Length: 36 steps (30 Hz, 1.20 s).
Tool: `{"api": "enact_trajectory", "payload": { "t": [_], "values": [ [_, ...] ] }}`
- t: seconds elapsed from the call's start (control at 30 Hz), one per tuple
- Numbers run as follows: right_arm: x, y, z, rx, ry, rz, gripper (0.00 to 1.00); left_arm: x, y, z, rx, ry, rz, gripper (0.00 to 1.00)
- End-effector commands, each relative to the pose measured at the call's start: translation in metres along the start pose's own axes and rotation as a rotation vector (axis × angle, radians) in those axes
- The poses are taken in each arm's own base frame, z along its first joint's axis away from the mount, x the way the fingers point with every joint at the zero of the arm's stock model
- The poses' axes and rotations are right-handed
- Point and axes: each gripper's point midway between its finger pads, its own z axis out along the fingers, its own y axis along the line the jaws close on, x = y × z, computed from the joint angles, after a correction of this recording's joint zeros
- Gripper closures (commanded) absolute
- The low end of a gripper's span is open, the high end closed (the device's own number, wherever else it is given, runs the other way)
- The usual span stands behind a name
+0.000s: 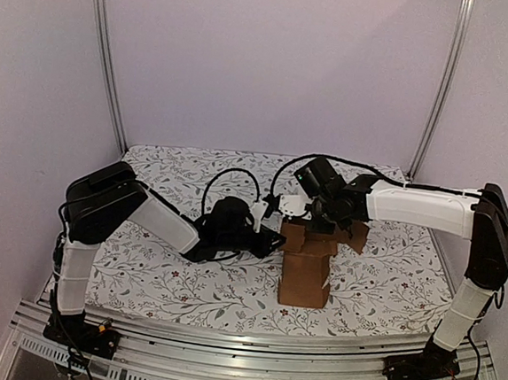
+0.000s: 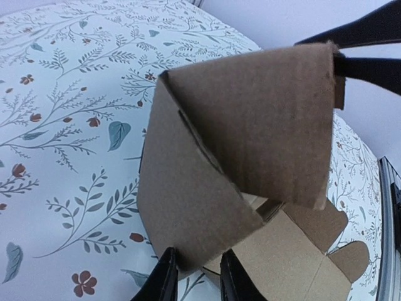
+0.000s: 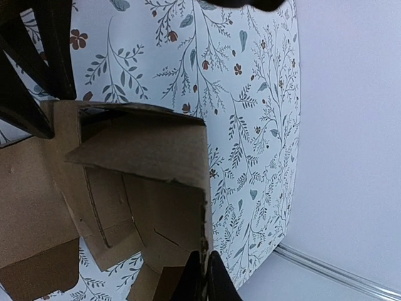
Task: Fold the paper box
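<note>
Shows the box [image 1: 305, 279] right of centre on the worktop [image 1: 166, 276], plain brown, unmarked and only partly folded: one long panel lying flat toward the near edge, the far part standing up as walls, a small flap jutting out to the right. From the left wrist, shows two raised panels meeting in a tent-like slant above the flat base, with cut tabs lying open at the lower right. From the right wrist, shows a raised panel leaning over a hollow of creased inner flaps. Finds the right end effector [image 3: 205, 276] clenched on the edge of a raised panel, its tips almost together with the cardboard running between them; shows up in the left wrist view too, as two dark fingers [image 2: 376, 28] pinching the panel's top right corner. Finds the left end effector [image 2: 197, 279] low at the box's left side, released, its tips parted either side of a panel's lower corner with cloth [image 2: 75, 125] visible in the gap. Covers the worktop with that white cloth, printed with leafy sprigs and small red flowers. Beyond it, only pale walls [image 1: 274, 67] and slim metal posts [image 1: 106, 53].
</note>
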Motion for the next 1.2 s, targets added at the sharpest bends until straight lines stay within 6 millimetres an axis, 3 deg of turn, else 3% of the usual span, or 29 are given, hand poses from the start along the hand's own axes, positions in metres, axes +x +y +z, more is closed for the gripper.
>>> {"api": "enact_trajectory", "payload": {
  "t": [0.0,0.27,0.5,0.67,0.93,1.17],
  "values": [
    [0.005,0.019,-0.004,-0.064,-0.010,0.027,0.92,-0.004,-0.005,0.004,-0.012,-0.049,0.011,0.76],
    [0.009,0.030,-0.008,-0.110,-0.016,0.071,0.83,-0.004,-0.011,-0.002,-0.013,-0.133,0.058,0.77],
    [0.011,0.022,-0.015,-0.092,-0.016,0.107,0.77,0.001,-0.011,-0.003,-0.003,-0.172,0.060,0.74],
    [0.011,0.008,-0.010,-0.047,0.011,0.143,0.77,0.003,-0.012,-0.003,0.002,-0.177,0.069,0.73],
    [0.009,0.006,0.003,-0.020,0.054,0.173,0.78,0.004,-0.013,-0.007,0.009,-0.191,0.075,0.73],
    [0.009,0.005,0.005,-0.017,0.058,0.158,0.82,0.004,-0.013,-0.010,0.028,-0.217,0.063,0.67]
  ]
}}
